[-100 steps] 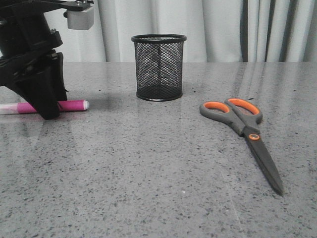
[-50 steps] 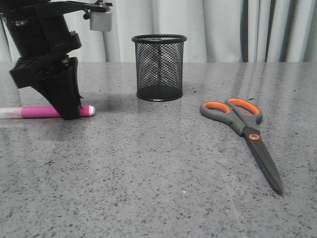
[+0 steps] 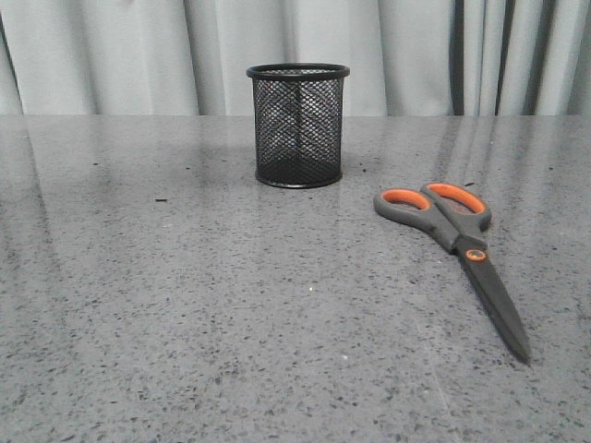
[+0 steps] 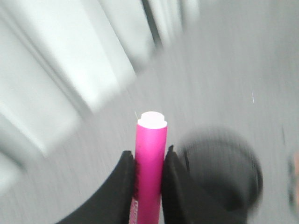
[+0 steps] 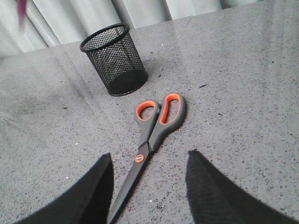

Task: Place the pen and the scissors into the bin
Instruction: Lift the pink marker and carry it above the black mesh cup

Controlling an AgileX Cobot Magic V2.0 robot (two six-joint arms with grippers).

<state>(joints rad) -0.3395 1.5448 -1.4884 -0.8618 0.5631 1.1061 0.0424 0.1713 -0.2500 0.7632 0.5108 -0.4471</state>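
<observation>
The slim bright pink pen (image 4: pixel 150 163) with a white tip is clamped between the two black fingers of the left gripper (image 4: pixel 148 186), low in the centre of the left wrist view, its long axis running straight out from the fingers. The black wire-mesh cylindrical bin (image 4: pixel 223 175) shows as a dark blur at lower right of that frame, just beside the pen (the blur hides whether the tip is over the rim). In the front view neither this arm nor the pen appears; the bin (image 3: pixel 297 125) stands upright at upper centre on the grey speckled table (image 3: pixel 185 305).

The large scissors (image 3: pixel 457 242) with grey handles lined in orange lie flat at right of the front view, handles toward the bin, blades pointing to the lower right, well apart from it. The right gripper (image 5: pixel 149 186) hangs spread and empty, the scissors (image 5: pixel 152 135) lying between its fingers' line of sight; that arm is judged nearer to them. Bare table surrounds both objects, so approach room looks ample.
</observation>
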